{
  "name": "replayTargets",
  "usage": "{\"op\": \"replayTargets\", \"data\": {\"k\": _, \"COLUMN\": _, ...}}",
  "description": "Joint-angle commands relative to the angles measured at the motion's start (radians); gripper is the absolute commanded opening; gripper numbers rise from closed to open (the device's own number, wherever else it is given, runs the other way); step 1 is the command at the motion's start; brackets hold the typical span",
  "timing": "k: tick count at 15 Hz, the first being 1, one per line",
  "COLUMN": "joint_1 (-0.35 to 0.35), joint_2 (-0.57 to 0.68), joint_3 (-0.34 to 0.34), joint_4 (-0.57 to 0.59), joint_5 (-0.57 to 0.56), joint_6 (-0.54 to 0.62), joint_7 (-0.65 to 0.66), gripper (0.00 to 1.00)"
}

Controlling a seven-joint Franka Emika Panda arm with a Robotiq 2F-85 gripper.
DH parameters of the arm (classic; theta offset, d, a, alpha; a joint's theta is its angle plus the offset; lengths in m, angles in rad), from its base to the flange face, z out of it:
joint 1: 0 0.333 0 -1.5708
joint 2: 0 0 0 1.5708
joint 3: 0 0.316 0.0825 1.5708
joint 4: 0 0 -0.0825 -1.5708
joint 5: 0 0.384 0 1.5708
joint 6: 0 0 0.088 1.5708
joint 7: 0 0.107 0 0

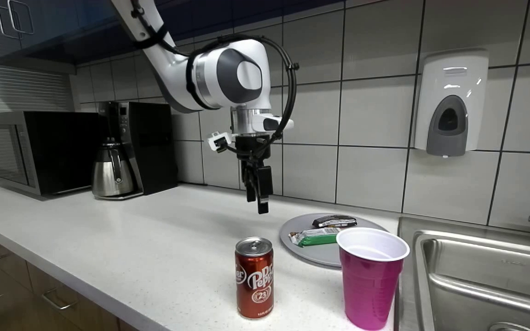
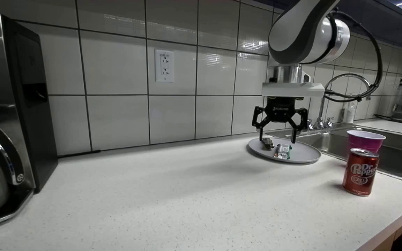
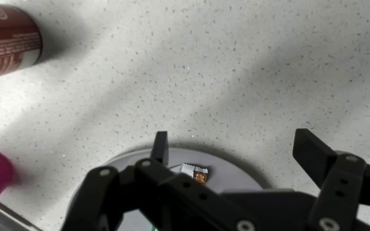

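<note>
spread gripper [image 2: 277,141] hangs clear of plate rim [image 2: 312,155].

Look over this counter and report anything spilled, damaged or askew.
Nothing stands out. The can and cup stand upright, the dark bar and green bar lie on the plate, and the open gripper holds nothing. No spill or damage shows.
</note>
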Motion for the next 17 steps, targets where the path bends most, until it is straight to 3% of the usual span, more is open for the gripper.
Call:
{"op": "replayTargets", "data": {"k": 1, "joint_1": -0.008, "joint_2": -0.109, "joint_3": 0.032, "joint_4": -0.118, "joint_5": -0.046, "joint_6": 0.03, "joint_7": 0.04, "gripper": 1.0}}
{"op": "replayTargets", "data": {"k": 9, "joint_1": -0.035, "joint_2": -0.252, "joint_3": 0.08, "joint_4": -0.257, "joint_5": -0.05, "joint_6": 0.031, "joint_7": 0.036, "gripper": 1.0}}
{"op": "replayTargets", "data": {"k": 10, "joint_1": -0.04, "joint_2": -0.185, "joint_3": 0.085, "joint_4": -0.197, "joint_5": -0.026, "joint_6": 0.017, "joint_7": 0.007, "gripper": 1.0}}
{"op": "replayTargets", "data": {"k": 17, "joint_1": -0.046, "joint_2": -0.221, "joint_3": 0.092, "joint_4": -0.232, "joint_5": -0.024, "joint_6": 0.017, "joint_7": 0.006, "gripper": 1.0}}
